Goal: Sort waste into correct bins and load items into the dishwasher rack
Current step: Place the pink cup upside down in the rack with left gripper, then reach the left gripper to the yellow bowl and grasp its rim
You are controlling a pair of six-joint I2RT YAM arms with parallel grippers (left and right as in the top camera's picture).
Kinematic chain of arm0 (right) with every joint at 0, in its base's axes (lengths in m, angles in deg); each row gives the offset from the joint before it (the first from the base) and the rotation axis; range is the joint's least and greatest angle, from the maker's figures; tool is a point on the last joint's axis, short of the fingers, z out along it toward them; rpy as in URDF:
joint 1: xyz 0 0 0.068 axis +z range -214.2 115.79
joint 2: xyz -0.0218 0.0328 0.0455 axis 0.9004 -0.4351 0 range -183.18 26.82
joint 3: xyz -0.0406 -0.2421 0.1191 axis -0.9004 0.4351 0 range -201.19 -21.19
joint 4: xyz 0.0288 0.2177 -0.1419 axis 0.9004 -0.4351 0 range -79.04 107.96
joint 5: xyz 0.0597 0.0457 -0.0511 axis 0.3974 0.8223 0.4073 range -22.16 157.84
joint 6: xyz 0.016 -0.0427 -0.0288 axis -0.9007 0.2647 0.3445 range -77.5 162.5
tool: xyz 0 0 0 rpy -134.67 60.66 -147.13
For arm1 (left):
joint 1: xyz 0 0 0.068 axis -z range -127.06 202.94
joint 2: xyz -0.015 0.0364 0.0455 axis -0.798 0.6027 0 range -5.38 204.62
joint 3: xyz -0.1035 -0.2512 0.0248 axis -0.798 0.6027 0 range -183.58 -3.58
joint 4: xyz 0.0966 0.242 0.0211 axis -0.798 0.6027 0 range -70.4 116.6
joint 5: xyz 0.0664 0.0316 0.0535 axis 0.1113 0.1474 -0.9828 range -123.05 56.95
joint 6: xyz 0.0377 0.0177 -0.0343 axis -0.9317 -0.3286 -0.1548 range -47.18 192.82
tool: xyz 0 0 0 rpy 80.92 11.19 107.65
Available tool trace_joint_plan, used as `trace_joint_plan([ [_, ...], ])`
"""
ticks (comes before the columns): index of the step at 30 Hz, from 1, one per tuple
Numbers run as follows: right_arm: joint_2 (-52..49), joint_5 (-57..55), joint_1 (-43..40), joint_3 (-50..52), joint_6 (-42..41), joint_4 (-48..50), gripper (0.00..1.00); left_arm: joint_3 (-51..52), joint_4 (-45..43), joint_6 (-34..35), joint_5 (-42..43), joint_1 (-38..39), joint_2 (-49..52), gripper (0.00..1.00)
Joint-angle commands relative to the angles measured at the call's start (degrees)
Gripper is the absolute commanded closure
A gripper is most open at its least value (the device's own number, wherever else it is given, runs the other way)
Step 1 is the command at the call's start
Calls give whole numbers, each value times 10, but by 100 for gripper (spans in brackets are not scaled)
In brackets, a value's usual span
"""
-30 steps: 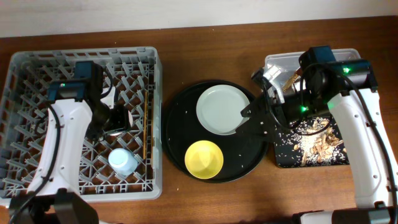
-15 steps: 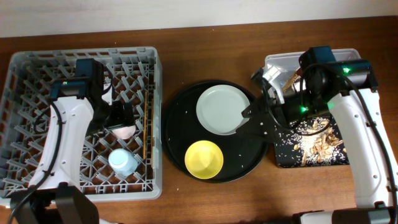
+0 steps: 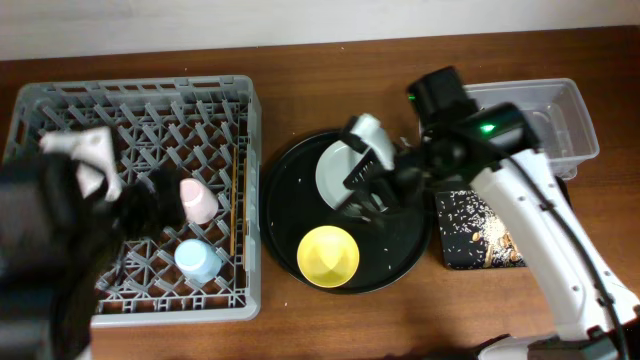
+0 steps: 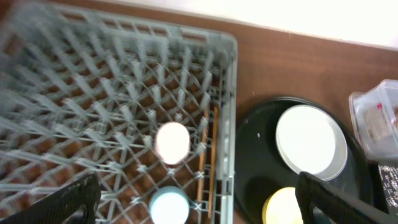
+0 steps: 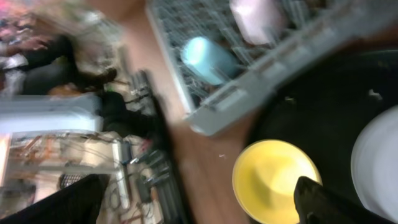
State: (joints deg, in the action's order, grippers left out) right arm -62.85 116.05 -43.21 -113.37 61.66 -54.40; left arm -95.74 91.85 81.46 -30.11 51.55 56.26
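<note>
Pink cup is lying free in the dishwasher rack, right of centre. The light-blue cup is sitting just nearer, and the chopsticks are lying along the right wall. A second ago the left tool was down at the pink cup. Left tool is now hanging wide open and empty, arm raised and blurred. Right tool, also fully spread and empty, is swinging left off the bins. It is now passing over the plate on the round black tray, with the yellow bowl nearer.
</note>
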Motion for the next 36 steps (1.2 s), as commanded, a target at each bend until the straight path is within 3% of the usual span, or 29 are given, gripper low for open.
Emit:
trace_joint_plan([
  [1, -13, -424, 59, 0, -347, 49, 1, -4, 43, 3, -38, -2, -66, 1],
  [6, -52, -459, 72, 0, -362, 65, 2, -4, 115, 3, -38, -2, -125, 1],
  [14, -114, -464, 63, 0, -362, 61, 1, -4, 145, 3, -38, -2, -125, 1],
  [17, -74, -481, 55, -5, -360, 46, 1, -3, 146, 3, 49, -2, -121, 1],
  [19, -17, -505, 10, -7, -360, 31, 1, 5, 146, 3, 121, -1, -104, 1],
  [21, 13, -504, -50, -7, -361, 8, 1, 25, 146, 3, 127, -1, -89, 1],
  [24, 18, -504, -134, -7, -361, -25, 1, 59, 132, 3, 141, -1, -72, 3],
  [28, 16, -504, -185, -7, -361, -24, 1, 81, 99, 3, 215, -1, -64, 7],
  [31, 15, -504, -188, -7, -361, -24, 1, 81, 95, 3, 215, 31, -54, 9],
  [33, 15, -504, -188, -7, -361, -24, 1, 81, 77, 16, 213, 104, -32, 16],
  [36, 15, -504, -188, -7, -361, -24, 1, 81, 38, 75, 155, 225, 40, 16],
])
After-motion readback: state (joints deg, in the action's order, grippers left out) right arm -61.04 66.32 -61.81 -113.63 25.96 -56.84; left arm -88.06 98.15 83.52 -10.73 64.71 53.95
